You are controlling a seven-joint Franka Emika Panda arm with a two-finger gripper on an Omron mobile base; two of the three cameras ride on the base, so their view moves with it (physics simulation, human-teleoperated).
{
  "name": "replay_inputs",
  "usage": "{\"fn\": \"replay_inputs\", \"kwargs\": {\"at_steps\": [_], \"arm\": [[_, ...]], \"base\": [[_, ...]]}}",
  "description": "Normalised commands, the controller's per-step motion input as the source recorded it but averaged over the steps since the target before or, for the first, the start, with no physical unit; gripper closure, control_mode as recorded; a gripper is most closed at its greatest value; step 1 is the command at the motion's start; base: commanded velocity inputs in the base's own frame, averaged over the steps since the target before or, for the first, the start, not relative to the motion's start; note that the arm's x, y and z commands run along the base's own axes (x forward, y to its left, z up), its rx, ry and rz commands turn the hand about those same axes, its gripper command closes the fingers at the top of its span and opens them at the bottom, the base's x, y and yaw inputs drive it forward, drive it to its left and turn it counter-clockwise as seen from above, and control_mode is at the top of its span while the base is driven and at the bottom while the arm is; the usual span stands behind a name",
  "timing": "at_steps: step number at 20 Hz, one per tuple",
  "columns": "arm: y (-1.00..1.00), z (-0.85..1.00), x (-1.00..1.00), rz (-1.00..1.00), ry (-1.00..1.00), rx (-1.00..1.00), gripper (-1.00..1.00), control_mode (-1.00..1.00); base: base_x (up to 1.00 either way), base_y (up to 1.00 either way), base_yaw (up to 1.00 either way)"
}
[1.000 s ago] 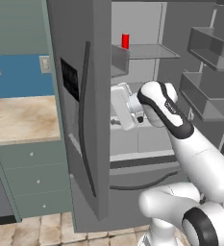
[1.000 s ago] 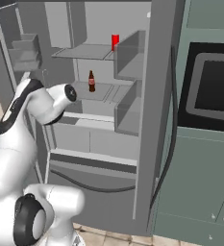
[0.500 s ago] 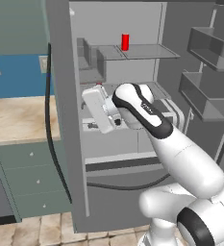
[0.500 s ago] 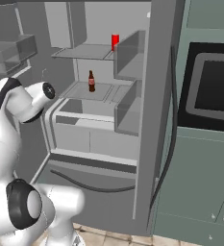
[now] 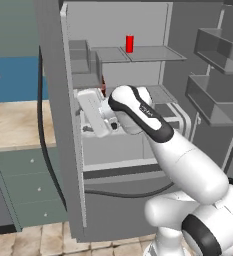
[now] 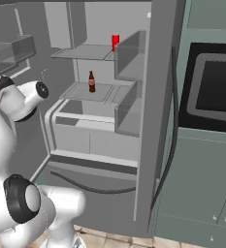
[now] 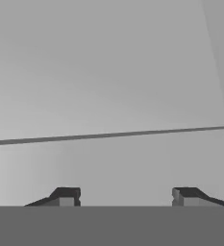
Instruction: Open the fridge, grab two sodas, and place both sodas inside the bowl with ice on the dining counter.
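the fridge [image 5: 53,100] stands with both doors swung wide, pale shelves bare to the room. the red can [image 5: 130,43] sits upright on the top shelf [image 5: 153,52], toward the back; from the right base view the same can [image 6: 115,41] shows at the back of that shelf, and the brown bottle [image 6: 91,81] stands upright one shelf down, well apart from the can. in the left base view only a sliver of the bottle peeks out beside the arm's hand. the arm [image 5: 158,135] reaches in from the lower right, its hand turned toward the left door's inner edge at about the height of the lower shelf. the tool [image 7: 125,197] faces a plain grey surface crossed by one thin dark line, its two tips [image 7: 65,195] set apart with nothing between them, so it looks released and grasping nothing. a beige table [image 5: 13,125] over green drawers lies left of the fridge, and a dark oven [image 6: 214,87] is built into the green cabinets on the right.
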Motion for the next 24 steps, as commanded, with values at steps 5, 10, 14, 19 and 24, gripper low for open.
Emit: {"fn": "replay_inputs", "kwargs": {"at_steps": [5, 10, 14, 19, 24], "arm": [[-0.07, 0.00, -0.13, 0.00, -0.03, -0.04, -1.00, -1.00], [-0.43, 0.00, -0.20, 0.00, -0.08, -0.08, -1.00, -1.00], [-0.62, 0.00, -0.25, 0.00, -0.16, -0.11, -1.00, -1.00], [-0.65, 0.00, -0.35, -0.05, -0.16, -0.19, -1.00, -1.00], [-0.75, 0.00, -0.47, -0.12, -0.14, -0.26, -1.00, -1.00]], "base": [[0.00, 0.00, 0.00], [0.00, 0.00, 0.00], [0.00, 0.00, 0.00], [0.00, 0.00, 0.00], [0.00, 0.00, 0.00]]}}
